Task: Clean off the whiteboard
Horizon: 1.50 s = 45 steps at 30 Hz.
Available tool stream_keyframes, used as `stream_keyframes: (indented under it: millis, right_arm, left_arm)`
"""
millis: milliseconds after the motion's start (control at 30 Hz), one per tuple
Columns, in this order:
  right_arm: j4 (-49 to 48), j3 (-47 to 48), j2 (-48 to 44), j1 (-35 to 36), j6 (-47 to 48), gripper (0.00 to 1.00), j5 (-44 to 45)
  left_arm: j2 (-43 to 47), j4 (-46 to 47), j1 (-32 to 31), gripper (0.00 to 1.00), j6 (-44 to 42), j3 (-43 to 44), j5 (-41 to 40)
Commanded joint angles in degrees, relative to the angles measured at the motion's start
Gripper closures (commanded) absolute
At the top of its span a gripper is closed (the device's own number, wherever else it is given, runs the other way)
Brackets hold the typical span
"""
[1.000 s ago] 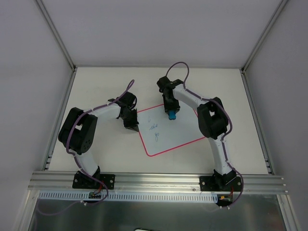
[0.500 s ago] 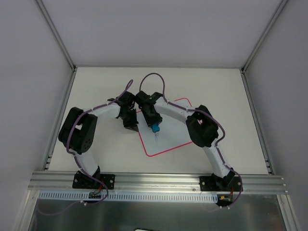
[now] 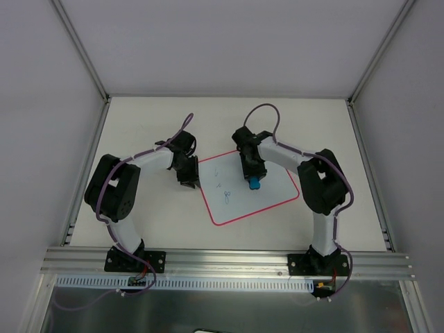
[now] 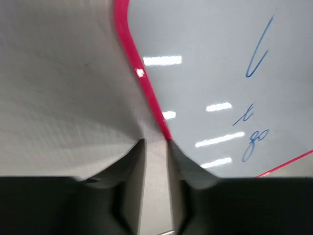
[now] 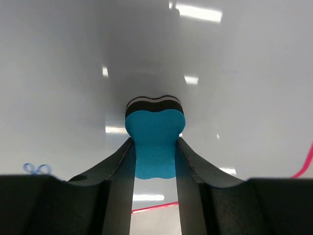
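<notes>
The whiteboard (image 3: 267, 198) lies tilted on the table, white with a red-pink rim. Blue handwriting (image 3: 226, 195) remains near its left side, and it also shows in the left wrist view (image 4: 254, 139). My right gripper (image 3: 252, 177) is shut on the blue eraser (image 3: 254, 184) and presses it on the board's middle. In the right wrist view the eraser (image 5: 155, 122) sits between my fingers on the board (image 5: 73, 73). My left gripper (image 3: 188, 180) rests at the board's left rim (image 4: 146, 93). Its jaws (image 4: 155, 143) stand a narrow gap apart with nothing between them.
An aluminium rail (image 3: 229, 258) runs along the near edge with both arm bases on it. Grey enclosure walls (image 3: 41, 139) stand on the left, back and right of the beige table (image 3: 139, 125).
My right gripper swept the eraser left over the handwriting, then back right to the board's middle. The middle of the writing is fainter. The left arm has not moved.
</notes>
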<state>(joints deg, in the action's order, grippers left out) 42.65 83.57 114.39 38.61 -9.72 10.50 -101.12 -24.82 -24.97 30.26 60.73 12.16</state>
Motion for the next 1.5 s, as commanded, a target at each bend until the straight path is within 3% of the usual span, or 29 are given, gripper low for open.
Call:
stream_keyframes:
  millis: [0,133,233,333,533,1100,1400,1467]
  right_arm:
    - [0.95,-6.82,-3.81,-3.53,-0.48,1.00,3.12]
    - [-0.11,-10.87,-8.30,-5.74,-0.39,1.00,1.89]
    - [-0.20,-12.20,-10.41,-6.44,-0.57,1.00,1.71]
    - [-0.29,-14.04,-12.25,-7.14,-1.18,1.00,1.28]
    - [-1.17,-16.42,-14.19,-8.55,-1.62,1.00,0.92]
    - [-2.05,-16.60,-12.00,-10.92,-1.19,1.00,0.31]
    - [-2.40,-12.73,-8.92,-11.19,0.84,1.00,0.22]
    - [-2.40,-11.50,-7.78,-11.28,1.28,1.00,-0.04]
  left_arm:
    - [0.57,-0.93,2.12,0.62,-6.08,3.86,-3.29]
    - [-1.52,-0.93,3.44,0.38,-15.72,10.70,-5.30]
    - [-5.21,-0.93,4.14,0.37,-21.02,15.97,-5.48]
    - [-8.46,-0.93,5.19,0.40,-26.20,20.38,-1.19]
    - [-11.03,-1.02,4.67,0.49,-28.85,22.16,8.40]
    - [-12.34,-1.11,1.68,0.58,-30.53,16.62,3.92]
    - [-13.75,-1.02,0.80,0.70,-30.44,15.38,2.86]
    - [-14.10,-1.02,0.36,0.79,-28.33,15.56,3.39]
